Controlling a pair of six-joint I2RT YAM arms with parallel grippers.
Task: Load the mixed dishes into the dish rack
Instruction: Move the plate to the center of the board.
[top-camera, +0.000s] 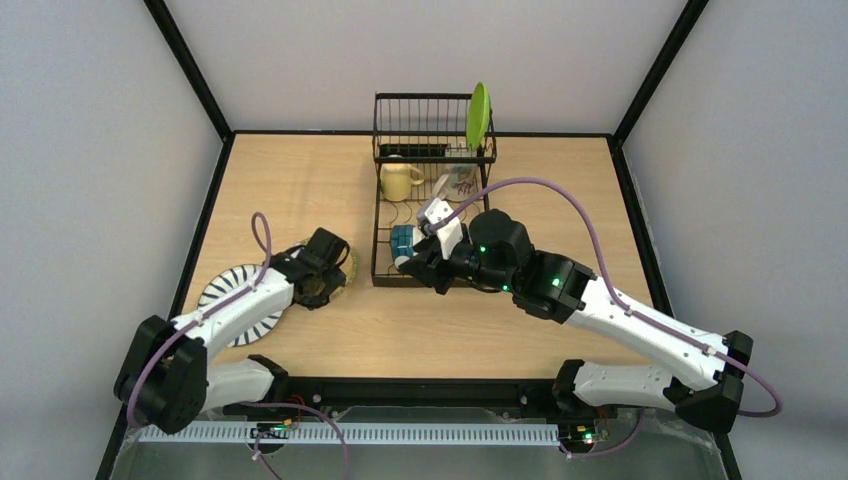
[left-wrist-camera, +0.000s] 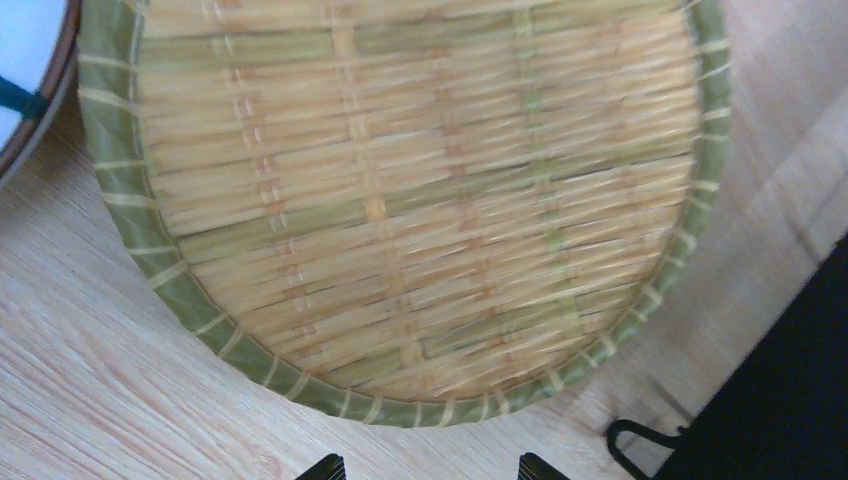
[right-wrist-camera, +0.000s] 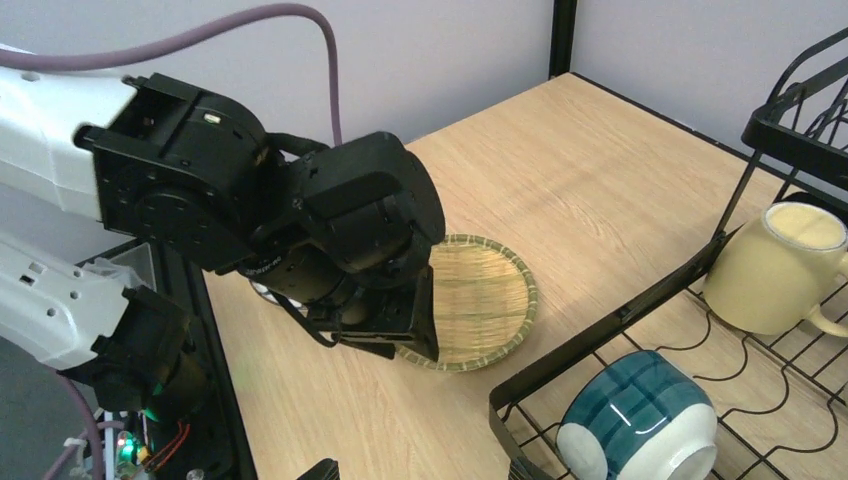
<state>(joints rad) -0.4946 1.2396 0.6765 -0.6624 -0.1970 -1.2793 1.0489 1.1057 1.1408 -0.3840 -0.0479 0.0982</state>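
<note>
The tan woven-look plate (left-wrist-camera: 420, 200) lies flat on the table left of the dish rack (top-camera: 430, 150), also seen in the right wrist view (right-wrist-camera: 490, 300). My left gripper (left-wrist-camera: 430, 468) hangs open just above the plate's near rim, holding nothing; from above it (top-camera: 325, 272) covers most of the plate (top-camera: 347, 272). The black-striped white plate (top-camera: 222, 297) lies further left. In the rack sit a pale yellow mug (right-wrist-camera: 770, 270), a blue bowl (right-wrist-camera: 635, 420) on its side and an upright lime green plate (top-camera: 478, 115). My right gripper (right-wrist-camera: 420, 470) is open and empty at the rack's near left corner, beside the blue bowl.
The rack's black frame (right-wrist-camera: 620, 320) stands close to the right of the woven plate, and its corner (left-wrist-camera: 780, 400) shows in the left wrist view. The left arm (right-wrist-camera: 250, 200) fills the space left of the rack. Dark rails edge the table.
</note>
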